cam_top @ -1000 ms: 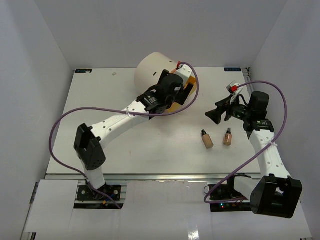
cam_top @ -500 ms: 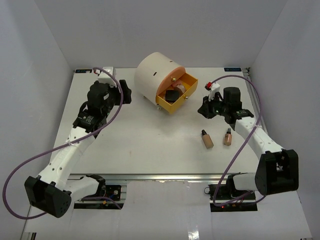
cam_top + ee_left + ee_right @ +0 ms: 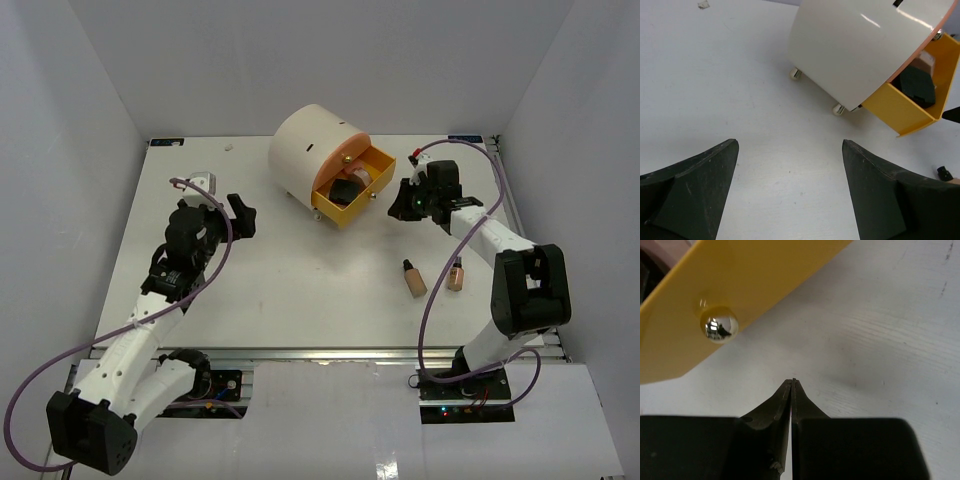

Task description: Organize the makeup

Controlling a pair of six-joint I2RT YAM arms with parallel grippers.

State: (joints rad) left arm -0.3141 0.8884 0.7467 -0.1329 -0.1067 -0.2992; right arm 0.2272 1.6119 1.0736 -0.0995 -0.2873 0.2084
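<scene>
The bottles [image 3: 413, 280] lie toward the base from my right gripper [image 3: 792, 381], caps pointing away; it is clenched empty. My left gripper [image 3: 790, 143] gapes, farther off.

3 cameras: 1 overhead, 2 on wrists.
The top view looks down from behind the arm bases over the table [image 3: 300, 290]. The left wrist view looks past the left gripper [image 3: 789, 145] toward the cream box [image 3: 860, 45], well apart; the right wrist view, past the right gripper [image 3: 792, 383], sits close to the yellow drawer [image 3: 755, 285], shared by all 3.
</scene>
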